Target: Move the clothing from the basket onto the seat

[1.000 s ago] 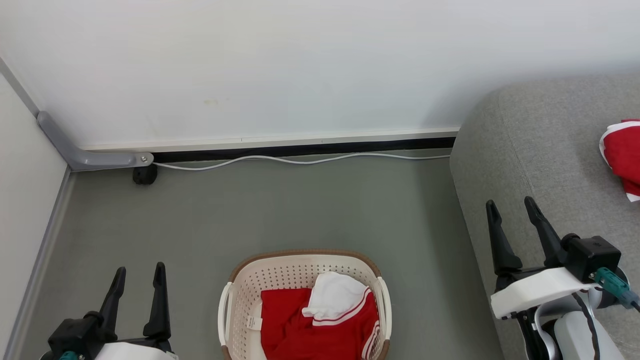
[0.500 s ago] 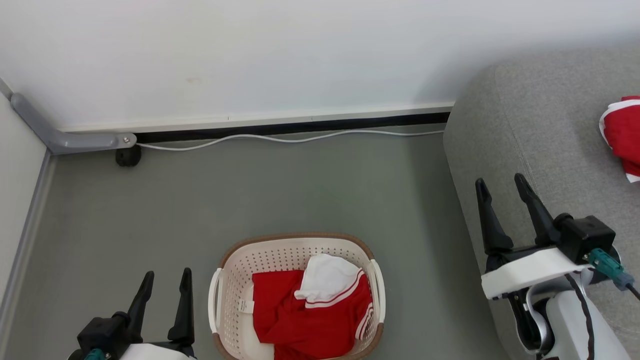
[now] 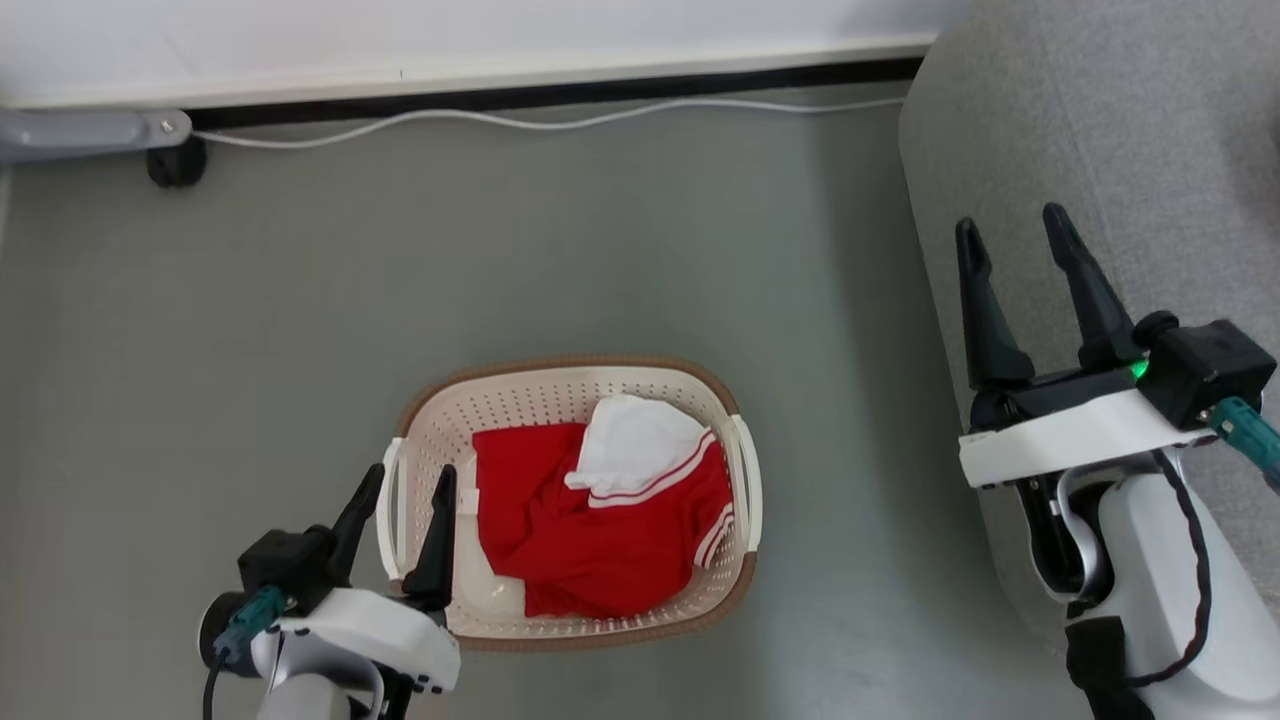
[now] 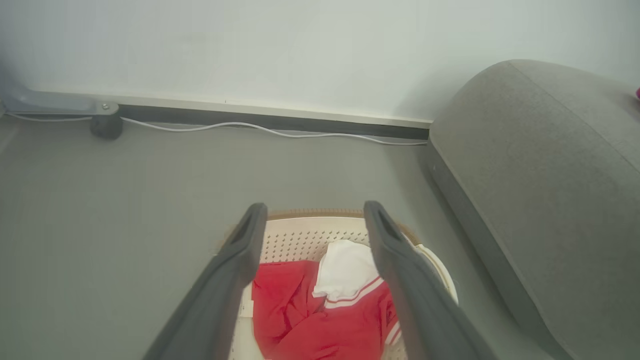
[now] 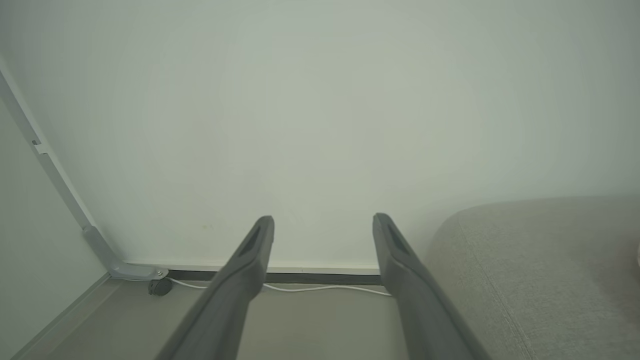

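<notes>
The cream basket with its brown rim stands on the grey floor. Inside it lies the clothing, crumpled red fabric with a white panel and striped trim. My left gripper is open, and its fingertips sit over the basket's left handle and rim. In the left wrist view the left gripper frames the clothing and the basket. My right gripper is open and empty above the left edge of the grey seat. The right wrist view has the right gripper facing the wall, with the seat at the right.
A white cable runs along the black baseboard at the foot of the white wall. A grey bracket with a black foot sits at the far left corner. Grey floor lies between the basket, wall and seat.
The head camera has tilted down, so much of the wall and part of the seat's top slid out of the picture. My left gripper has come in from the left to the basket's left rim.
</notes>
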